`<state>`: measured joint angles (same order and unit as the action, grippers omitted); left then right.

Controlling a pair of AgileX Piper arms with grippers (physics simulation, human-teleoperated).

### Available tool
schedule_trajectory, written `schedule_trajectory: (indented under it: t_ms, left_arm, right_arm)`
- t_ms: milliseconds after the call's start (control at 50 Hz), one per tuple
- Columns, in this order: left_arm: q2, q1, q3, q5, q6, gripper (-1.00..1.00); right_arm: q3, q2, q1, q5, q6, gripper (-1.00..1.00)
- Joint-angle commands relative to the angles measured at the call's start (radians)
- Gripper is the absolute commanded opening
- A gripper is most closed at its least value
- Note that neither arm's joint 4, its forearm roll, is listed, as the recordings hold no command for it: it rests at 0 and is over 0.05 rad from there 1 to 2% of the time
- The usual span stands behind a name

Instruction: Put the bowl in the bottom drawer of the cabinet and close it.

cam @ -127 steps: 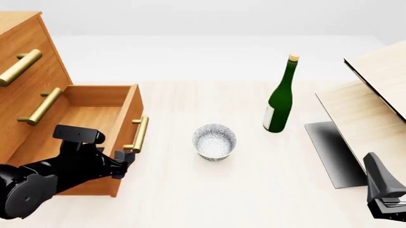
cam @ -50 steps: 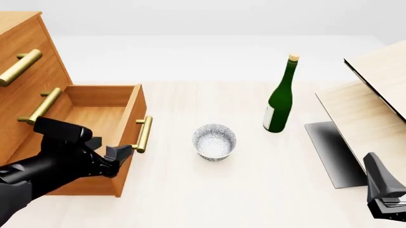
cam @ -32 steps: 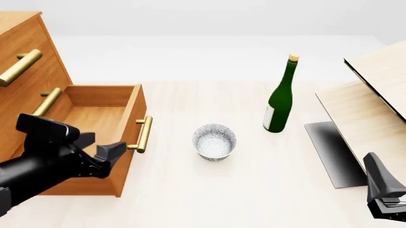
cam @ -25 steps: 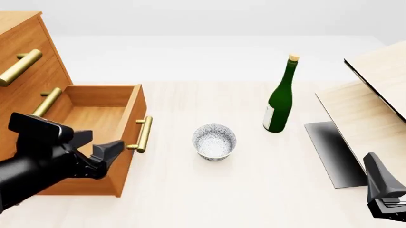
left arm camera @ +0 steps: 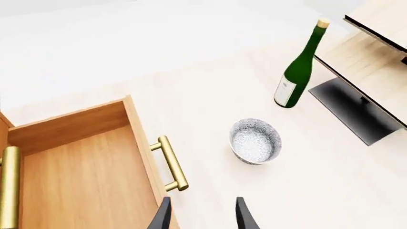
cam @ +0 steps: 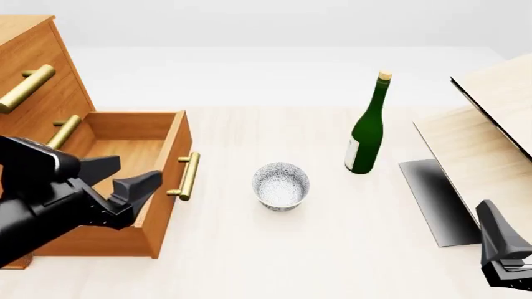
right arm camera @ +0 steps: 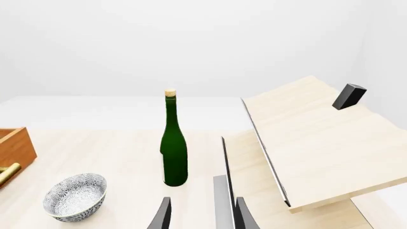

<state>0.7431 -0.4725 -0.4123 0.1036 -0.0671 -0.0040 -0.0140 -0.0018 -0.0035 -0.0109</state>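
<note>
The speckled white-grey bowl (cam: pixel 281 185) stands upright on the table, right of the cabinet (cam: pixel 37 87); it also shows in the wrist views (left arm camera: pixel 256 140) (right arm camera: pixel 74 196). The bottom drawer (cam: pixel 124 156) is pulled out, nothing inside, its brass handle (cam: pixel 188 175) facing the bowl. My left gripper (cam: pixel 133 172) hangs open over the drawer's front corner, left of the bowl and clear of the handle (left arm camera: pixel 171 163); it holds nothing (left arm camera: pixel 202 218). My right gripper (cam: pixel 503 249) sits low at the near right, open with nothing held (right arm camera: pixel 202 218), far from the bowl.
A green bottle (cam: pixel 365 134) stands behind and to the right of the bowl. A pale slanted wooden structure (cam: pixel 482 124) on a dark grey base (cam: pixel 437 199) fills the right side. Two upper drawers with brass handles (cam: pixel 25 89) are shut.
My left gripper drew the drawer out a little more, let go of the handle, then rose and pulled back to the left over the drawer. Bowl and right arm have not moved.
</note>
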Motion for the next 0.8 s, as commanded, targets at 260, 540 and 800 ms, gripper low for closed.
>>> schedule_trajectory:
  t_ms: [260,540,800]
  left_arm:
    - [0.077,-0.053,-0.067,-0.058,-0.034,1.00]
    - [0.174,-0.086,-0.115,-0.111,-0.049,1.00]
    - [0.257,-0.099,-0.157,-0.149,-0.085,1.00]
  right_arm:
    - [0.000,0.000,0.000,0.000,0.000,1.00]
    - [0.000,0.000,0.000,0.000,0.000,1.00]
    - [0.000,0.000,0.000,0.000,0.000,1.00]
